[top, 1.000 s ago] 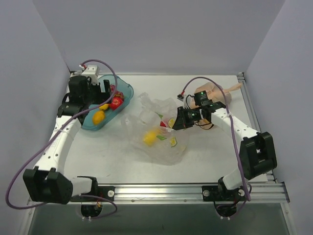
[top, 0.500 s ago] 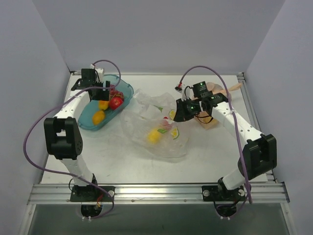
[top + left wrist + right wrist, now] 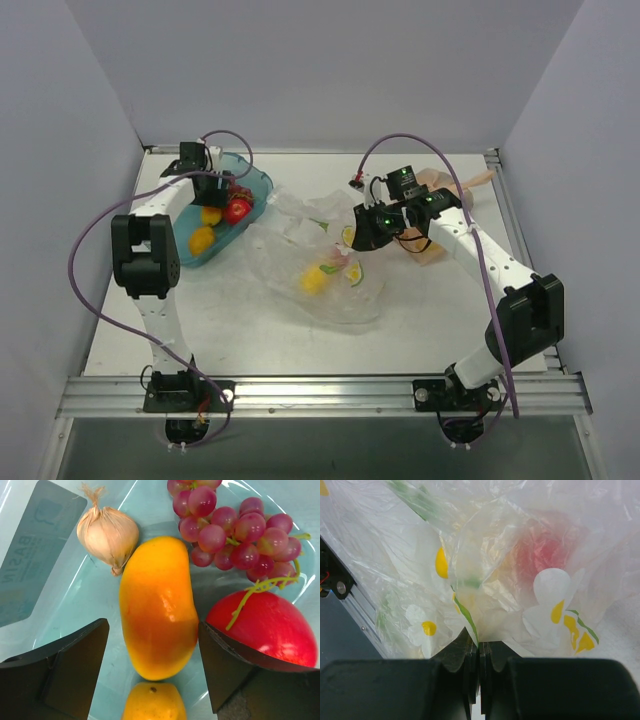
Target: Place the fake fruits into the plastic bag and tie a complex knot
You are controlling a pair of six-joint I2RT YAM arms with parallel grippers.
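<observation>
The clear plastic bag, printed with white flowers, lies crumpled mid-table with a yellow fruit and a red one inside. My right gripper is shut on the bag's edge and lifts it. My left gripper is open over the teal tray, its jaws on either side of an orange-yellow mango. A red fruit touches the right finger. Pinkish-red grapes, a garlic bulb and another yellow fruit lie in the tray.
A peach-orange tied bag lies behind my right arm near the right rail. The tray stands at the back left. Grey walls close in the table on three sides.
My left arm moved down to the tray, with the gripper now straddling the mango. My right gripper lifted the bag edge slightly up and back; the fruits inside shifted a little.
</observation>
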